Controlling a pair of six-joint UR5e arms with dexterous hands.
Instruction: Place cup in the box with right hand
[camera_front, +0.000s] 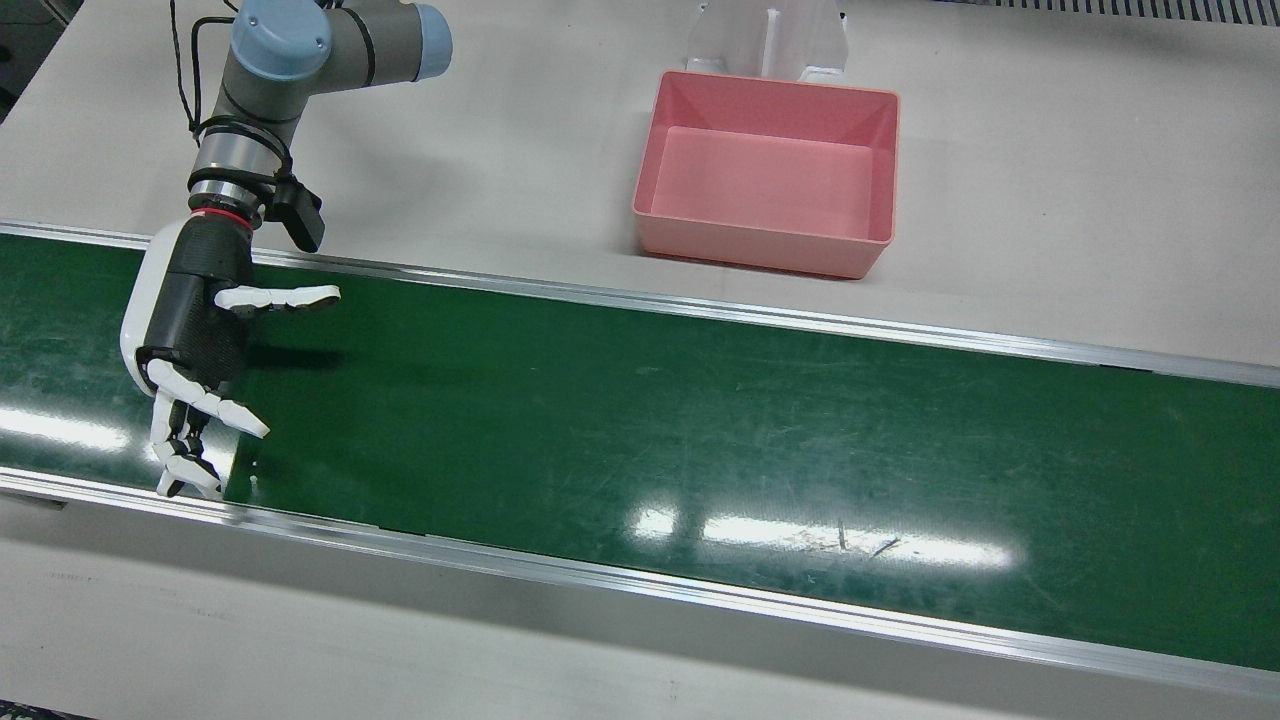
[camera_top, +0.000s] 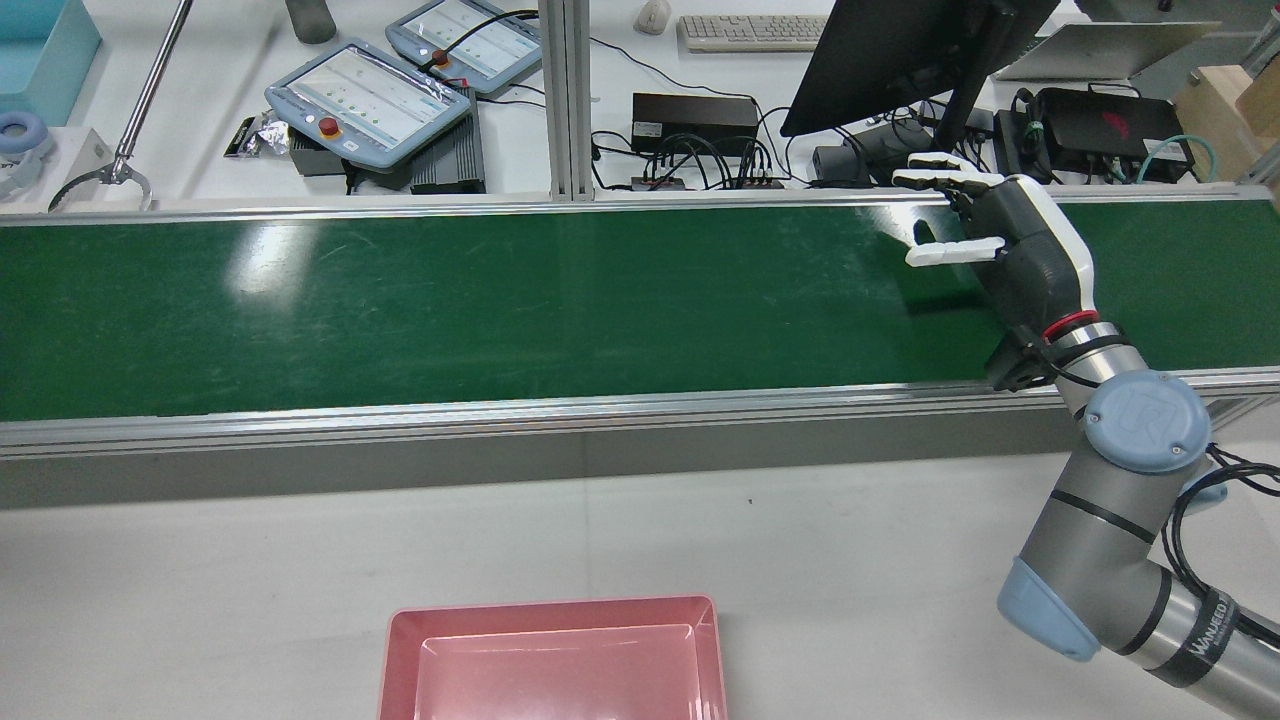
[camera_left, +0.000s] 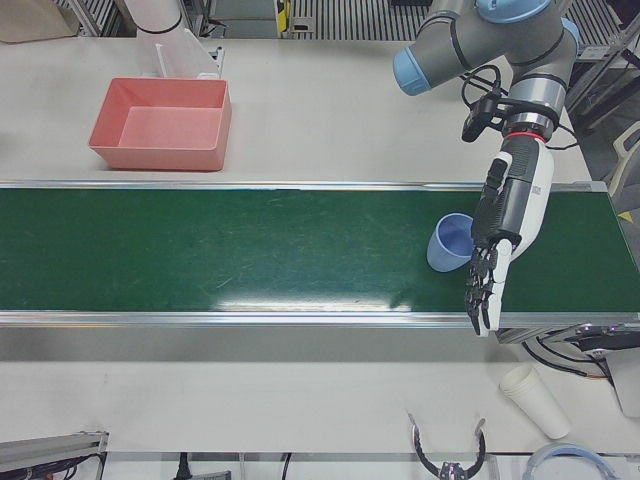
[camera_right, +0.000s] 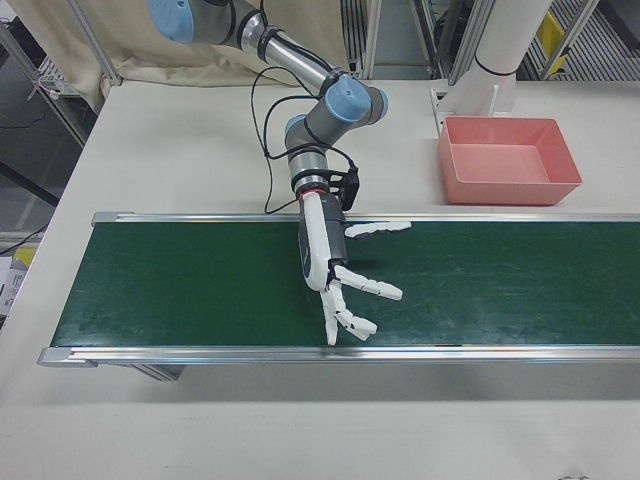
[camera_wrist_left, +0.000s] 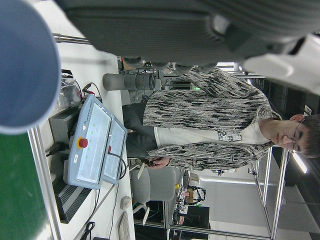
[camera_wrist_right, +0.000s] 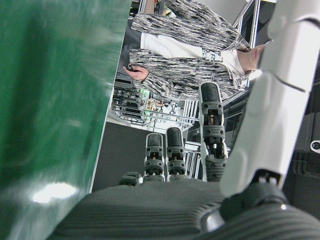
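A blue cup (camera_left: 449, 243) sits on the green conveyor belt (camera_left: 220, 250) in the left-front view, right beside my left hand (camera_left: 502, 225). That hand is open, fingers straight and pointing to the belt's near edge; I cannot tell if it touches the cup. The cup fills the top left corner of the left hand view (camera_wrist_left: 22, 65). My right hand (camera_front: 197, 330) is open and empty above the belt (camera_front: 700, 420), fingers spread; it also shows in the rear view (camera_top: 1005, 245) and right-front view (camera_right: 335, 272). The pink box (camera_front: 770, 175) stands empty on the white table behind the belt.
A white stand (camera_front: 770, 40) rises behind the box. White paper cups (camera_left: 535, 400) lie on the table near the belt's end. Beyond the belt in the rear view are teach pendants (camera_top: 370, 95), a monitor (camera_top: 900, 50) and cables. A person (camera_wrist_left: 210, 125) stands nearby.
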